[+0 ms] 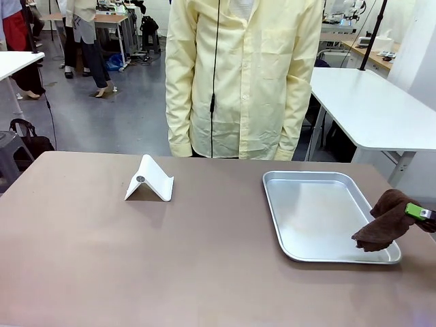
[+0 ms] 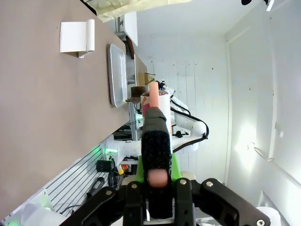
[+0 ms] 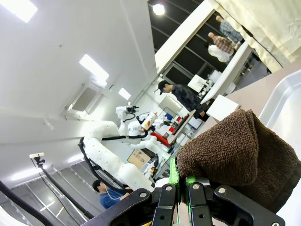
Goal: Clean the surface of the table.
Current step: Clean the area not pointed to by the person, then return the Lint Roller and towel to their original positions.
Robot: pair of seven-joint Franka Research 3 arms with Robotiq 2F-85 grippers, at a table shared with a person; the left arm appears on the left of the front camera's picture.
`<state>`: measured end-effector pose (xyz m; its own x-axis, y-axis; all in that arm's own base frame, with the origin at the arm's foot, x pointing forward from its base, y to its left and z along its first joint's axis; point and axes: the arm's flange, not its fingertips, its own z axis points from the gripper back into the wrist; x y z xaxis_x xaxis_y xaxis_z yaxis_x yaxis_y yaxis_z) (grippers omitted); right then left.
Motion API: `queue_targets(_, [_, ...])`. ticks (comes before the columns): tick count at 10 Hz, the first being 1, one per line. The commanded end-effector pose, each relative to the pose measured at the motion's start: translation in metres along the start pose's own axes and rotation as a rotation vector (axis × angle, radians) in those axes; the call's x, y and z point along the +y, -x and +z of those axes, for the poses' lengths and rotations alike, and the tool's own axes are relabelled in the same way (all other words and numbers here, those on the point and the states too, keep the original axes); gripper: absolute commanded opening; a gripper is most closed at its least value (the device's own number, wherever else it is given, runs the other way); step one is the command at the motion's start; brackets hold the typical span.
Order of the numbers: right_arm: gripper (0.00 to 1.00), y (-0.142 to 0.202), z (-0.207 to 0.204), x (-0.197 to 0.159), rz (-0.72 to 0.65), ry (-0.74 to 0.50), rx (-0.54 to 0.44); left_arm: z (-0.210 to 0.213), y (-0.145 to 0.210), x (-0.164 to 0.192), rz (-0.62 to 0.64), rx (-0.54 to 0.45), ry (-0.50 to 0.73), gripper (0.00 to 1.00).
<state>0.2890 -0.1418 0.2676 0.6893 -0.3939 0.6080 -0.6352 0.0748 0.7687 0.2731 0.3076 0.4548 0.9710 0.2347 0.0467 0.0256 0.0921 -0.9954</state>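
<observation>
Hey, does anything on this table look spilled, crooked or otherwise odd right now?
No spills show on the table. The one oddity: the brown cloth in the right hand hangs over the metal tray's near right corner, not over the tabletop.

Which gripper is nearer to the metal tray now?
Right. The right gripper, shut on a brown cloth, is at the metal tray's near right corner. The left gripper, holding a spray bottle, is farther away.
</observation>
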Motion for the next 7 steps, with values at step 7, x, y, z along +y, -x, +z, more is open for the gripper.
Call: queue_targets(7, [0.06,-0.0038,-0.0001,0.0043,-0.005,0.003,0.006,0.0055,-0.0046,-0.0077,-0.01,-0.023,0.009,0.22])
